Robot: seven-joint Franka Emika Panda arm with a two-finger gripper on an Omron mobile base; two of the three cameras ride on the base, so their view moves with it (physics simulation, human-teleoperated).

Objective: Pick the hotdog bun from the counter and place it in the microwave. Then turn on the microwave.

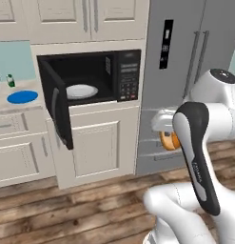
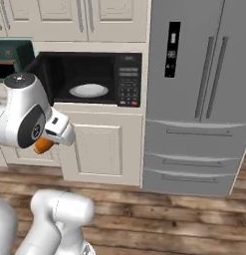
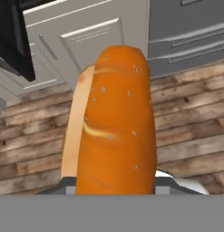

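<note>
While the microwave (image 1: 90,78) stands with its door (image 1: 59,112) swung open, a white plate (image 1: 82,91) is seen inside. The hotdog bun (image 3: 115,127) is clasped in the half-closed pincer (image 3: 118,183), above the wooden floor (image 3: 186,122).

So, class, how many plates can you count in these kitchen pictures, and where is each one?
2. A white plate sits inside the open microwave; a blue plate lies on the counter to the microwave's left. Others may be hidden behind cabinet doors.
</note>
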